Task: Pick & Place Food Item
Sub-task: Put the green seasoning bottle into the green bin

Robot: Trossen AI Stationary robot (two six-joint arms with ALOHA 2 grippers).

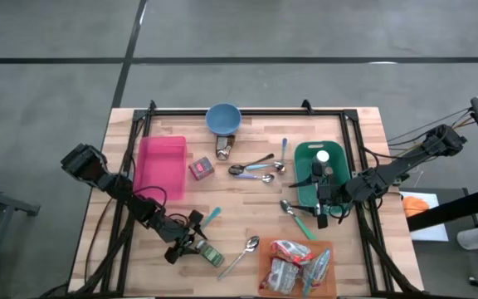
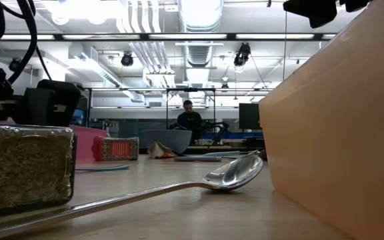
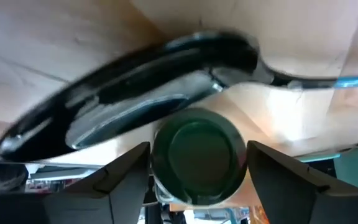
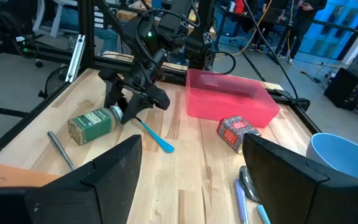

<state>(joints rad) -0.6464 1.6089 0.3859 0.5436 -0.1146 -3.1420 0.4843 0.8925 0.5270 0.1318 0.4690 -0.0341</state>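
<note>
Left gripper [image 4: 124,107] sits at the lid end of the green-lidded spice jar [image 4: 93,123], lying on its side on the wooden tabletop [image 4: 191,162]; jaws apart. Translucent pink plastic bin [image 4: 229,98] nearby.

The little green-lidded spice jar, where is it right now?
In the high view the green-lidded spice jar lies on its side near the table's front edge, between the left gripper and a silver metal spoon.

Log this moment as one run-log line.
left end effector: open, at lying spice jar's lid | right end effector: open, over green bin | jar: on table
</note>
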